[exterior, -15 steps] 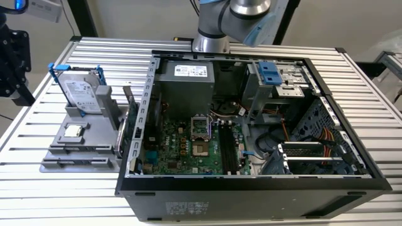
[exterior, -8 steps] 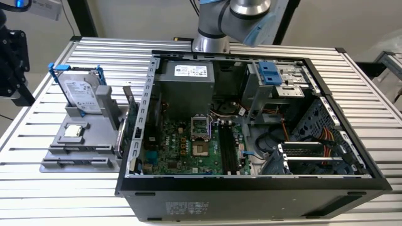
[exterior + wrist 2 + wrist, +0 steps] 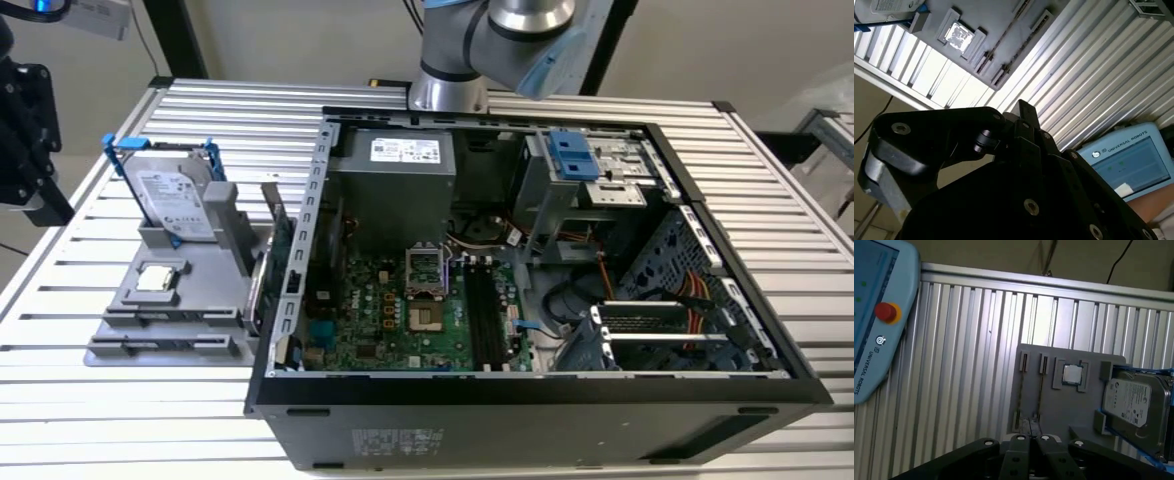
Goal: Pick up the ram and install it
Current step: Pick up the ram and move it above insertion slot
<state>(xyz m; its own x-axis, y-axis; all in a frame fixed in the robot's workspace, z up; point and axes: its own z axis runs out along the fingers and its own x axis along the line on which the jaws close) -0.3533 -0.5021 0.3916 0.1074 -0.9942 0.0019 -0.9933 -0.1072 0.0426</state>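
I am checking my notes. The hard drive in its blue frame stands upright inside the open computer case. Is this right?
Not quite. The hard drive in its blue frame does stand upright, but in the grey holder beside the open computer case, not inside it. The exterior view shows this.

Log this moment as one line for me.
gripper shut, empty | ram upright in holder beside case | pick not yet done
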